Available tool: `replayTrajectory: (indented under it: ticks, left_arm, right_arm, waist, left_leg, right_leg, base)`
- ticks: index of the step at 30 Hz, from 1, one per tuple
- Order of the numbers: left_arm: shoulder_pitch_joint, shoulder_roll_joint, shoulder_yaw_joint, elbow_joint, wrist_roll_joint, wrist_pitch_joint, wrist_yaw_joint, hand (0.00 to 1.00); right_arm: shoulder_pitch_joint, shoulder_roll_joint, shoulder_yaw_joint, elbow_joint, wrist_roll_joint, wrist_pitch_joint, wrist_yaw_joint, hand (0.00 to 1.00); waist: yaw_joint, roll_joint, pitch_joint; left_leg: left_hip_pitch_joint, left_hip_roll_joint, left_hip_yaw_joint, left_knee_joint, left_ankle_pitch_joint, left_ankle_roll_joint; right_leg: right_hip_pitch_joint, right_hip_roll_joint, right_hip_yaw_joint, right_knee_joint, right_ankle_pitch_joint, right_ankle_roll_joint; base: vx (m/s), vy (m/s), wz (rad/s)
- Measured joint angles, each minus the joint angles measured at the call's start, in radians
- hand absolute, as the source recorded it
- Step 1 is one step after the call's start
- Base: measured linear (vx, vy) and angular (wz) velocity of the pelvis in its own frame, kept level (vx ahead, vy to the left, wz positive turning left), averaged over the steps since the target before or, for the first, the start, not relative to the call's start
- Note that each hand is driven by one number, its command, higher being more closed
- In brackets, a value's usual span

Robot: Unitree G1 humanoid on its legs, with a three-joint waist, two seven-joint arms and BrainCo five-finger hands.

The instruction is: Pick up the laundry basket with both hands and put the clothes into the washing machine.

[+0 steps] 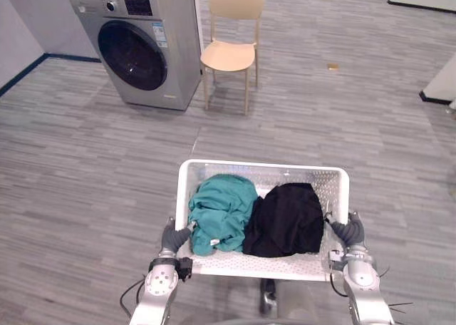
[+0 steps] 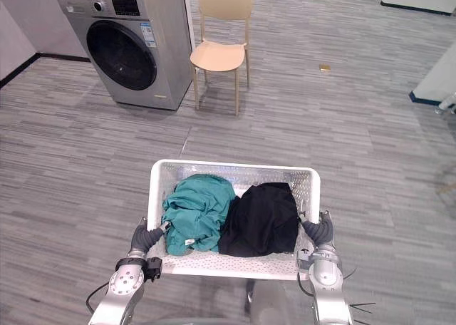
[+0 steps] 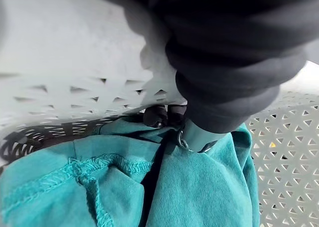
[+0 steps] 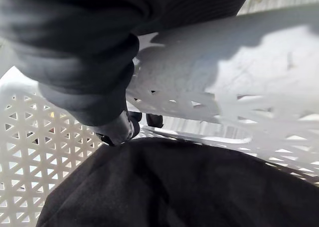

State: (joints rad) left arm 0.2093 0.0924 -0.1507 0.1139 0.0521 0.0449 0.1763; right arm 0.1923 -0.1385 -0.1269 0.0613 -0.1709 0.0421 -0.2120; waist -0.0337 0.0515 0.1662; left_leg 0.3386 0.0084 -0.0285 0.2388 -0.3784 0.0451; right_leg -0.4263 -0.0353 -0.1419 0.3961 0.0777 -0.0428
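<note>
A white perforated laundry basket (image 1: pixel 263 165) is held in front of me, above the floor. It holds a teal garment (image 1: pixel 221 211) on its left half and a black garment (image 1: pixel 288 218) on its right. My left hand (image 1: pixel 174 234) grips the basket's left side and my right hand (image 1: pixel 350 231) its right side. In the left wrist view the left hand (image 3: pixel 234 62) hooks over the rim (image 3: pixel 65 48), dark fingertips (image 3: pixel 157 116) curled under it above the teal cloth (image 3: pixel 124 187). The right hand (image 4: pixel 75 53) curls likewise over the rim (image 4: pixel 224 62) beside the black cloth (image 4: pixel 174 187).
A grey washing machine (image 1: pixel 139 43) with its round dark door closed stands at the far left on the wood-look floor. A beige chair (image 1: pixel 231 54) stands just to its right. White furniture (image 1: pixel 442 86) sits at the right edge, and a small object (image 1: pixel 333 67) lies on the floor.
</note>
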Motion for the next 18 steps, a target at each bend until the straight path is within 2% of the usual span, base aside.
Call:
replayTrajectory:
  ticks: [1, 2, 3, 4, 5, 6, 7, 8, 9, 10, 11, 12, 13, 14, 15, 16, 17, 18]
  left_arm:
    - [-0.002, -0.002, 0.002, 0.006, 0.000, 0.000, 0.000, 1.00]
    - [0.004, -0.005, 0.002, 0.013, 0.001, 0.000, 0.000, 1.00]
    - [0.019, -0.014, 0.003, 0.012, 0.000, 0.000, -0.001, 1.00]
    - [0.030, -0.018, 0.006, 0.010, 0.000, 0.000, -0.003, 1.00]
    - [0.046, -0.021, 0.006, 0.001, -0.001, -0.001, -0.003, 1.00]
    - [0.054, -0.021, 0.006, -0.005, -0.002, -0.001, -0.003, 1.00]
    - [0.056, -0.020, 0.006, -0.007, -0.002, -0.001, -0.003, 1.00]
    - [0.058, -0.020, 0.006, -0.010, -0.002, -0.001, -0.006, 1.00]
    - [0.060, -0.021, 0.006, -0.011, -0.002, -0.001, -0.012, 1.00]
    - [0.064, -0.023, 0.006, -0.022, -0.003, -0.002, -0.022, 1.00]
    - [0.067, -0.027, 0.006, -0.027, -0.002, -0.005, -0.023, 1.00]
    - [0.071, -0.032, 0.006, -0.029, -0.002, -0.006, -0.024, 1.00]
    - [0.082, -0.038, 0.004, -0.033, -0.001, -0.009, -0.026, 1.00]
    - [0.082, -0.034, 0.004, -0.031, -0.001, -0.008, -0.027, 1.00]
    - [0.076, -0.031, 0.004, -0.029, 0.000, -0.002, -0.025, 1.00]
    - [0.070, -0.031, 0.004, -0.034, 0.001, -0.001, -0.024, 1.00]
    - [0.071, -0.030, 0.004, -0.036, 0.001, -0.001, -0.024, 1.00]
    - [0.077, -0.029, 0.000, -0.036, 0.000, -0.001, -0.024, 1.00]
  right_arm:
    - [-0.004, 0.000, -0.001, 0.000, 0.001, 0.008, 0.000, 1.00]
    - [0.005, 0.001, -0.001, -0.004, 0.003, 0.011, 0.000, 1.00]
    - [0.028, 0.002, 0.004, -0.024, 0.005, 0.011, 0.000, 1.00]
    - [0.037, -0.002, 0.010, -0.041, 0.005, 0.011, 0.000, 1.00]
    - [0.043, -0.001, 0.012, -0.067, 0.007, 0.011, -0.003, 1.00]
    - [0.043, 0.010, 0.012, -0.088, 0.021, 0.010, -0.009, 1.00]
    - [0.044, 0.014, 0.012, -0.097, 0.027, 0.010, -0.013, 1.00]
    - [0.045, 0.013, 0.012, -0.111, 0.036, 0.009, -0.021, 1.00]
    - [0.044, 0.010, 0.012, -0.116, 0.040, 0.008, -0.023, 1.00]
    - [0.032, 0.004, 0.010, -0.117, 0.043, 0.005, -0.026, 1.00]
    - [0.019, -0.004, 0.009, -0.107, 0.043, 0.004, -0.026, 1.00]
    - [0.003, -0.013, 0.010, -0.081, 0.043, 0.002, -0.026, 1.00]
    - [-0.021, -0.037, 0.011, -0.022, 0.043, 0.000, -0.025, 1.00]
    - [-0.034, -0.032, 0.018, 0.019, 0.043, 0.001, -0.023, 1.00]
    - [-0.043, -0.025, 0.029, 0.058, 0.042, 0.010, -0.026, 1.00]
    - [-0.042, -0.029, 0.023, 0.067, 0.042, 0.011, -0.026, 1.00]
    - [-0.046, -0.038, 0.024, 0.074, 0.042, 0.011, -0.016, 1.00]
    - [-0.045, -0.036, 0.021, 0.074, 0.041, 0.010, -0.007, 1.00]
  waist:
    - [0.000, 0.006, 0.003]
    - [-0.007, 0.016, 0.007]
    - [-0.002, 0.030, 0.014]
    - [0.005, 0.036, 0.014]
    - [0.023, 0.052, 0.014]
    - [0.053, 0.046, 0.017]
    - [0.063, 0.035, 0.020]
    - [0.080, 0.017, 0.026]
    - [0.089, 0.005, 0.025]
    - [0.105, -0.003, 0.025]
    - [0.106, -0.001, 0.025]
    - [0.110, 0.000, 0.023]
    - [0.113, 0.016, 0.017]
    - [0.125, 0.010, 0.013]
    - [0.122, -0.022, 0.003]
    - [0.112, -0.026, 0.000]
    - [0.109, -0.026, 0.000]
    - [0.105, -0.029, -0.001]
  left_leg:
    - [-0.022, 0.007, -0.013, 0.073, 0.017, -0.027]
    - [-0.081, 0.020, -0.011, 0.268, 0.087, -0.095]
    - [-0.181, 0.054, 0.005, 0.542, 0.262, -0.138]
    - [-0.244, 0.079, 0.015, 0.677, 0.406, -0.165]
    - [-0.365, 0.152, 0.052, 0.932, 0.401, -0.156]
    - [-0.481, 0.198, 0.096, 1.064, 0.338, -0.098]
    - [-0.524, 0.205, 0.117, 1.074, 0.304, -0.061]
    - [-0.596, 0.204, 0.158, 1.017, 0.242, -0.026]
    - [-0.635, 0.201, 0.179, 0.956, 0.210, -0.018]
    - [-0.697, 0.179, 0.199, 0.787, 0.169, -0.017]
    - [-0.719, 0.147, 0.194, 0.618, 0.170, -0.027]
    - [-0.717, 0.114, 0.174, 0.396, 0.195, -0.061]
    - [-0.685, 0.092, 0.151, 0.127, 0.369, -0.120]
    - [-0.666, 0.072, 0.165, 0.132, 0.411, -0.086]
    - [-0.667, 0.041, 0.177, 0.167, 0.386, -0.047]
    - [-0.694, 0.036, 0.195, 0.236, 0.357, -0.008]
    - [-0.703, 0.034, 0.216, 0.307, 0.299, 0.012]
    - [-0.668, 0.020, 0.235, 0.322, 0.238, 0.018]
  right_leg:
    - [0.000, -0.002, -0.012, 0.042, -0.043, -0.002]
    - [0.039, 0.006, -0.042, 0.099, -0.120, -0.011]
    - [0.117, 0.014, -0.047, 0.099, -0.187, -0.015]
    - [0.159, 0.025, -0.052, 0.086, -0.213, -0.019]
    - [0.238, 0.056, -0.058, 0.058, -0.248, -0.027]
    - [0.324, 0.070, -0.050, 0.014, -0.278, -0.029]
    - [0.365, 0.066, -0.042, -0.013, -0.290, -0.027]
    - [0.438, 0.050, -0.027, -0.068, -0.308, -0.021]
    - [0.467, 0.040, -0.019, -0.093, -0.316, -0.015]
    - [0.520, 0.020, -0.002, -0.132, -0.333, 0.005]
    - [0.551, 0.002, 0.007, -0.150, -0.347, 0.024]
    - [0.581, -0.019, 0.015, -0.162, -0.364, 0.054]
    - [0.638, -0.028, 0.050, -0.196, -0.398, 0.088]
    - [0.662, -0.044, 0.076, -0.210, -0.405, 0.099]
    - [0.683, -0.081, 0.110, -0.231, -0.388, 0.110]
    - [0.689, -0.098, 0.136, -0.233, -0.366, 0.123]
    - [0.684, -0.117, 0.167, -0.192, -0.344, 0.151]
    - [0.647, -0.129, 0.189, -0.067, -0.324, 0.188]
  base:
    - [0.74, -0.163, 0.20]
    - [0.75, -0.180, 0.44]
    - [0.73, -0.154, 0.36]
    - [0.71, -0.106, 0.19]
    - [0.67, -0.075, -0.07]
    - [0.67, -0.077, -0.12]
    - [0.76, -0.053, -0.18]
    - [0.59, -0.010, -0.12]
    - [0.57, 0.014, -0.18]
    - [0.47, 0.082, -0.22]
    - [0.63, 0.154, -0.26]
    - [0.76, 0.239, -0.40]
    - [0.64, 0.250, -0.51]
    - [0.66, 0.268, -0.44]
    - [0.56, 0.224, -0.14]
    - [0.68, 0.287, 0.00]
    - [0.78, 0.347, -0.12]
    - [0.63, 0.292, -0.27]
